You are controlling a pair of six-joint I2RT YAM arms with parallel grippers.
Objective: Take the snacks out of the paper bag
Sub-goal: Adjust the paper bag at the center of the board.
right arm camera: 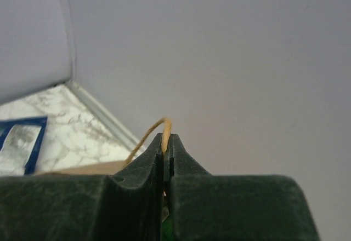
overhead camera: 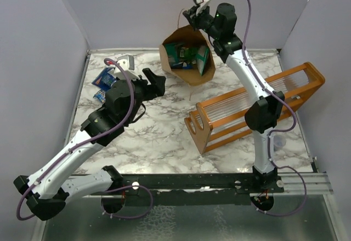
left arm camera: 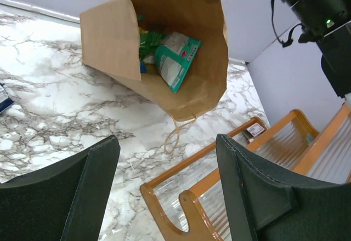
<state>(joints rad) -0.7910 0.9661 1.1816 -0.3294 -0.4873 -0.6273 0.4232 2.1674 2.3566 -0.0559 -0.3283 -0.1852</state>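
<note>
Item 1, paper bag (overhead camera: 191, 75): resting tilted at the upper centre of your top view, snacks (left arm camera: 176, 60) lying inside.
Item 2, right gripper (right arm camera: 167, 142): clamping tight on the bag's handle (right arm camera: 151, 134).
Item 3, left gripper (overhead camera: 156, 82): hanging with fingers apart, left of the bag.

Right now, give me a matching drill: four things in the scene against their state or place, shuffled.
1 left gripper
2 right gripper
3 teal packet
4 rack

A inside the paper bag
B shut on the bag handle
C open, holding nothing
D standing on the table, right of the paper bag

Pairs: 1-C, 2-B, 3-A, 4-D
</note>
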